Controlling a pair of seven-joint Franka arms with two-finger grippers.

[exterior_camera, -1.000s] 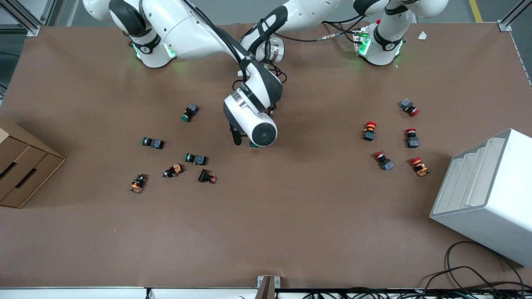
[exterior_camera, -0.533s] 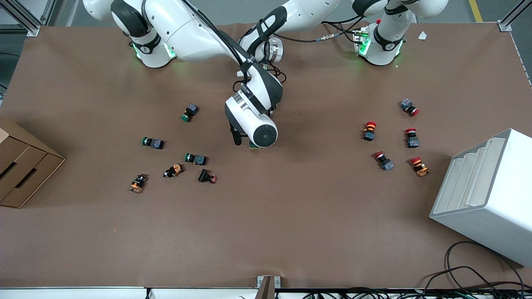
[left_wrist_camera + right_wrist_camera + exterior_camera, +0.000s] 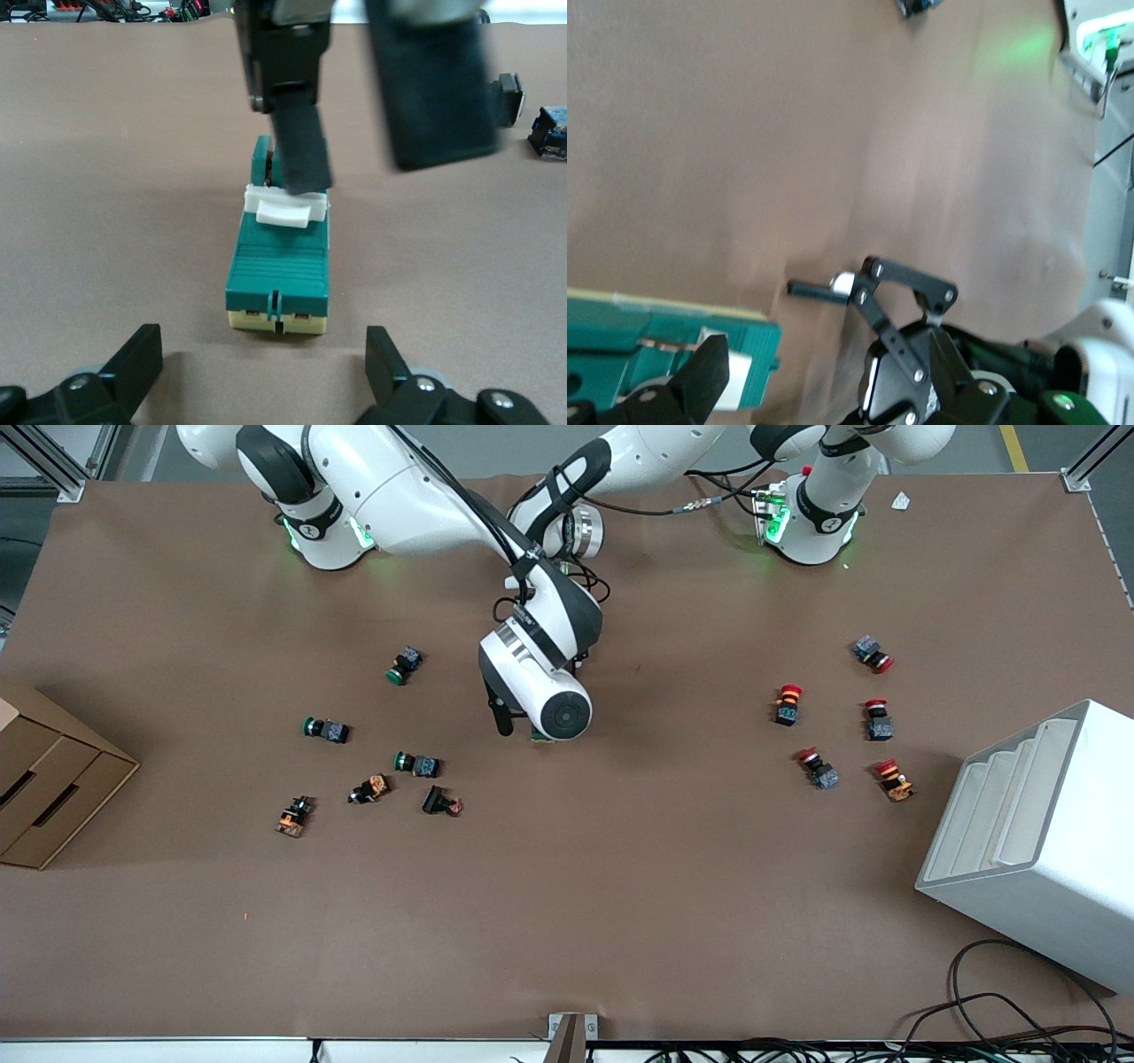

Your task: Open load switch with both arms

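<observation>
Left wrist view: right claw [image 3: 354, 133] finger touches load switch [image 3: 279, 266] tab — left claw [image 3: 261, 372] near.

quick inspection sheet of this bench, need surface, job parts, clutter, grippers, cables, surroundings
surface: brown table cover; small white scrap by the left arm's base
job's things: load switch lying flat mid-table, white lever on top
clutter: green push buttons and orange-bodied parts toward the right arm's end; red push buttons toward the left arm's end
grippers: right gripper open, one finger against the lever; left gripper open, low at the switch's end, not touching it
cables: loose black cables at the edge nearest the front camera
surroundings: cardboard box; white rack
</observation>
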